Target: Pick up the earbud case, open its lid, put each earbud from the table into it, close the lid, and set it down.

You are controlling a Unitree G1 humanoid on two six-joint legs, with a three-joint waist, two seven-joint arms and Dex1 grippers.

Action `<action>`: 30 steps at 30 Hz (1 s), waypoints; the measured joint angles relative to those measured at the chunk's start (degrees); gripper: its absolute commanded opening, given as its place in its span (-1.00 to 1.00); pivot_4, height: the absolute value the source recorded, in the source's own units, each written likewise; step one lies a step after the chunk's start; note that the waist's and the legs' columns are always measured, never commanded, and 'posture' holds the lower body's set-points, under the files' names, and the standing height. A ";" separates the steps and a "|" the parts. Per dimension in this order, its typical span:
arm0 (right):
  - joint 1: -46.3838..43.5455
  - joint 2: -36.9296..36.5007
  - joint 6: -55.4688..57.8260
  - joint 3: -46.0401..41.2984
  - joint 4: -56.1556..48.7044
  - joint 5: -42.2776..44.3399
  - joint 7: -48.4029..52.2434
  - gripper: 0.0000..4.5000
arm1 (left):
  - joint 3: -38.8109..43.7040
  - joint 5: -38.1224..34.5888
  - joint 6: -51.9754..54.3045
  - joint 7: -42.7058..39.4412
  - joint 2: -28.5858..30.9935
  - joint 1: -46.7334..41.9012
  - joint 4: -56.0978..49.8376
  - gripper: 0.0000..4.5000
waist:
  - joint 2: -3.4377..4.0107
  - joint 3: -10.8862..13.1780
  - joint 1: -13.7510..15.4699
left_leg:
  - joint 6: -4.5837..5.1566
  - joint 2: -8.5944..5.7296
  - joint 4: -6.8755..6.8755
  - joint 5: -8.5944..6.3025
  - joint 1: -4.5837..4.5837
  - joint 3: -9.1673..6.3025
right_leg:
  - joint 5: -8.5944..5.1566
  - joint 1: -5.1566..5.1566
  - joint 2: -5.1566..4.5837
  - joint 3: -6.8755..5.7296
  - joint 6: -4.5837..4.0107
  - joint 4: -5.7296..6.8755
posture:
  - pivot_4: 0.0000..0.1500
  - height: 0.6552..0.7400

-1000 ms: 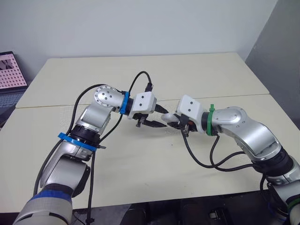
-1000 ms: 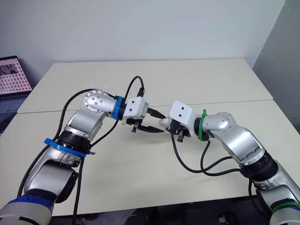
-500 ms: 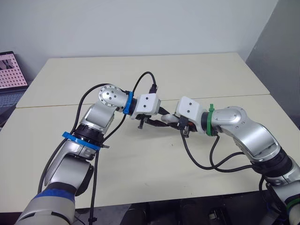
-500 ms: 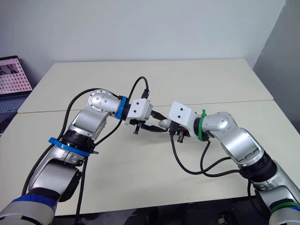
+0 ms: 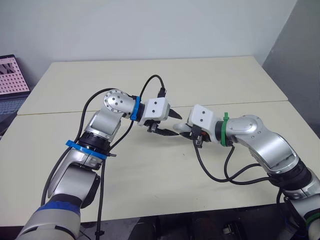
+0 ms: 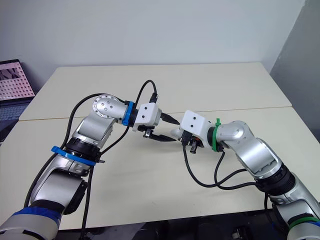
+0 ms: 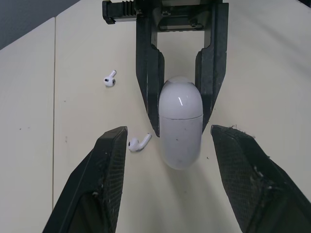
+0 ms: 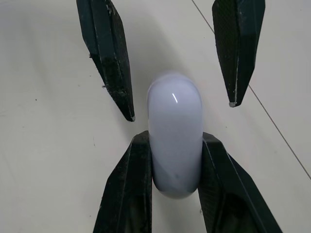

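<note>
The white earbud case, lid shut, is held above the table by my right gripper, whose fingers are shut on its sides. My left gripper faces it from the opposite side, partly open. Its fingertips stand apart on either side of the case's free end without touching it. Two white earbuds lie on the table under the grippers, one close beside the case and the other farther off. In the eye views the two grippers meet nose to nose over the table's middle.
The cream table has a seam running across its middle. A screen stands off the far left edge. Black cables hang from both wrists down to the tabletop.
My left gripper pushed in toward the case, then drew back slightly, and its fingers now stand wider. The right gripper has held the case nearly still.
</note>
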 measured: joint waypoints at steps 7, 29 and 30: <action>0.28 -0.03 0.06 -0.17 0.00 -0.04 -0.12 -0.63 | 0.06 0.00 0.17 -0.23 -0.72 -0.02 0.09 -0.29 | 0.00 0.00 0.01 | 0.00 0.00 0.01 0.00 0.00 0.00 | 0.00 0.00 0.00 0.00 0.00 0.00 | 1.00 1.00; 1.24 2.02 1.45 -6.53 -1.85 0.47 -1.44 0.94 | 1.96 -2.41 8.99 -2.40 -0.48 0.74 0.14 -0.67 | 0.00 0.00 0.08 | 0.00 -0.02 0.05 0.00 -0.01 -0.01 | 0.00 0.00 0.00 0.00 0.00 0.02 | 1.00 1.00; 1.45 1.99 1.69 -7.17 -2.22 0.45 -1.78 0.98 | 2.35 -2.81 10.48 -2.41 -0.48 1.03 0.13 -0.67 | 0.00 0.00 0.07 | 0.00 -0.02 0.05 0.00 -0.01 0.00 | 0.00 0.00 0.00 0.01 0.00 0.03 | 1.00 1.00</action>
